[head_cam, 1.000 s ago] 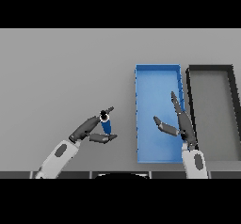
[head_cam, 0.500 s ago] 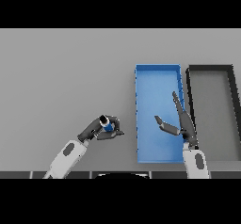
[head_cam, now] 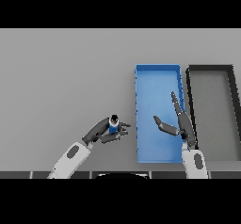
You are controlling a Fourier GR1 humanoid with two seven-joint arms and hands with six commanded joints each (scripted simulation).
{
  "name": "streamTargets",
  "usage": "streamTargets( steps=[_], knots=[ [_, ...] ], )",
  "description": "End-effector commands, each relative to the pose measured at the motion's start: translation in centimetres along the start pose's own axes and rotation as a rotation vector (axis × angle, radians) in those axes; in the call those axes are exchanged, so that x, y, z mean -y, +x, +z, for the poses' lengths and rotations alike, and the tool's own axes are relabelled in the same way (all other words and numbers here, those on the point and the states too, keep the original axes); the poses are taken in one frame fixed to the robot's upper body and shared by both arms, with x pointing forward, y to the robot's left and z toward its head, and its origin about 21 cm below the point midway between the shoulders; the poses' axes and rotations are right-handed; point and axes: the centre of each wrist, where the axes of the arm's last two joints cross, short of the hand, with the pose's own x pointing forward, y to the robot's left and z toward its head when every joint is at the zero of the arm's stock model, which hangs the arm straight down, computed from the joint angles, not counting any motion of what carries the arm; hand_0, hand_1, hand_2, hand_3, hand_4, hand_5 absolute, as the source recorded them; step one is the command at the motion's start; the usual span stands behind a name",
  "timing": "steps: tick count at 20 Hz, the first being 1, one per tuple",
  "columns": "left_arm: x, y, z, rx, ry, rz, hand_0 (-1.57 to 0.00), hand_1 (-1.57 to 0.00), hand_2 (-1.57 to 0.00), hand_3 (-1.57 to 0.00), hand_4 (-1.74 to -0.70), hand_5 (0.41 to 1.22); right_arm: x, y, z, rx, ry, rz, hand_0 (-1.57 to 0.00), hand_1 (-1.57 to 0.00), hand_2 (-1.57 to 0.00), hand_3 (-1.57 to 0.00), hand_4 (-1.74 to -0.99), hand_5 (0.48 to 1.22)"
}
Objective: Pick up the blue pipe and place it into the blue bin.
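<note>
Two bins sat on your plain grey table [head_cam: 61, 77]: the blue bin [head_cam: 157, 72] right of centre and a black bin [head_cam: 210, 69] just beside it on its right, both long and running from near to far. Your left hand [head_cam: 104, 131] was to the left of the blue bin, near its near-left corner, fingers and thumb curled round the blue pipe [head_cam: 113, 124], which stood roughly upright in the grasp with its dark top showing. Your right hand [head_cam: 181, 123] hung over the blue bin's near right part, fingers straight and spread wide, thumb pointing left, holding nothing. Beyond the table's near edge a strip of dark tiled floor showed.
</note>
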Motion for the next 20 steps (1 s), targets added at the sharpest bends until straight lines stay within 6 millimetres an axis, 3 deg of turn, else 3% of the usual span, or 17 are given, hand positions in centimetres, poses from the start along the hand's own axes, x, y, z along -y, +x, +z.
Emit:
streamTargets(
  steps=[1, 4, 9, 13, 18, 20],
  knots=[
    [0.2, 0.7, -0.5, 0.047, 0.006, 0.007, -1.51, -1.52, -1.53, -1.52, -1.49, 1.202, 0.4, 0.1, -0.2, -0.003, -0.005, -0.002, 0.00, 0.00, 0.00, 0.00, -1.158, 0.552],
    [0.6, 2.5, -1.2, 0.155, 0.001, 0.019, -1.54, -1.54, -1.55, -1.54, -1.48, 1.211, 0.3, 0.0, -0.1, -0.002, 0.001, 0.022, 0.00, 0.00, 0.00, 0.00, -1.144, 0.551],
    [0.0, 5.1, -2.2, 0.175, -0.019, -0.016, -1.56, -1.56, -1.56, -1.56, -1.47, 1.218, 0.6, -0.1, 0.1, 0.002, -0.002, 0.034, 0.00, 0.00, 0.00, 0.00, -1.128, 0.564],
    [0.3, 5.8, -2.7, 0.160, -0.054, -0.018, -1.57, -1.57, -1.57, -1.57, -1.47, 1.220, -0.1, -0.1, 0.2, 0.007, 0.005, 0.021, 0.00, 0.00, 0.00, 0.00, -1.124, 0.574],
    [0.3, 5.9, -2.6, 0.145, -0.067, -0.015, -1.57, -1.57, -1.57, -1.57, -1.47, 1.220, 0.7, 0.1, -0.3, 0.027, 0.020, 0.059, 0.00, 0.00, 0.00, 0.00, -1.123, 0.578],
    [0.2, 6.0, -2.6, 0.153, -0.066, -0.016, -1.57, -1.57, -1.57, -1.57, -1.47, 1.220, 1.2, 0.3, -0.2, 0.035, 0.020, 0.053, 0.00, 0.00, 0.00, 0.00, -1.157, 0.578]
  ],
)
